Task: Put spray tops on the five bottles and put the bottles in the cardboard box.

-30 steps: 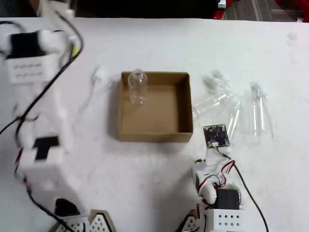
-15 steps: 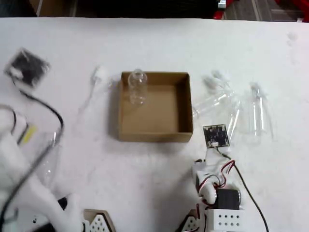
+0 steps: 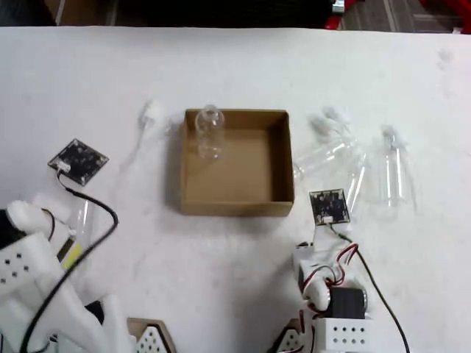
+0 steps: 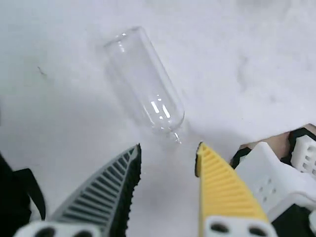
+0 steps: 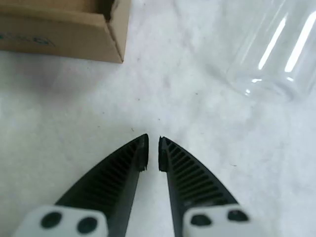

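Your left claw (image 4: 168, 152): fingers apart, empty, hanging just short of clear plastic bottle (image 4: 145, 81) lying on white tabletop (image 4: 256, 59). Your right claw (image 5: 152, 150): tips almost together, gripping nothing, low over tabletop near corner of brown cardboard box (image 3: 234, 207). Second clear bottle (image 3: 209, 132) stands in box's far left corner. Other clear bottles (image 3: 390, 173) lie right of box; white spray top (image 3: 153, 114) lies left of it.
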Motion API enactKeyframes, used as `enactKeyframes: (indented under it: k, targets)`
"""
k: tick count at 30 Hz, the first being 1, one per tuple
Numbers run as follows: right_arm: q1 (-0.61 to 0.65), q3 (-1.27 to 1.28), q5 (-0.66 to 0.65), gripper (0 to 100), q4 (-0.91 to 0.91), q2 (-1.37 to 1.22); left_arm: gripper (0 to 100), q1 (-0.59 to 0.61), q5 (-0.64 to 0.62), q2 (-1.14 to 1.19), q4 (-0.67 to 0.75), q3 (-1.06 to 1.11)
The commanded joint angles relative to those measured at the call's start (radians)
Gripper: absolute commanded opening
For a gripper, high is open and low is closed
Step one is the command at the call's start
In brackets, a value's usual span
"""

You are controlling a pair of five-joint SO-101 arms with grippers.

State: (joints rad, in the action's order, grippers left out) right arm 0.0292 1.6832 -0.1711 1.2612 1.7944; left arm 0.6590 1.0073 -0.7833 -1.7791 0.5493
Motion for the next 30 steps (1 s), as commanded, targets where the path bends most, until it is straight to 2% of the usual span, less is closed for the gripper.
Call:
enactKeyframes:
  k: [1,5,10,16,22,26,30]
  targets:
    - [-0.005,0.008,0.003,2.4,0.007,0.005,20,0.056,0.015,0.065,0.015,-0.003]
    - [-0.005,0.008,0.003,2.4,0.007,0.005,27,0.133,0.015,0.114,0.023,-0.002]
    - [-0.005,0.008,0.003,2.4,0.007,0.005,27,0.173,0.014,0.128,0.144,0.068]
    - [-0.005,0.008,0.003,2.4,0.007,0.005,27,0.173,0.064,0.125,0.164,0.186]
    - [-0.005,0.008,0.003,2.4,0.007,0.005,27,0.223,-0.002,0.128,0.393,0.325]
    - [-0.005,0.008,0.003,2.4,0.007,0.005,27,0.286,0.002,0.128,0.397,0.362]
    - [-0.005,0.008,0.003,2.4,0.007,0.005,27,0.292,0.003,0.128,0.407,0.43]
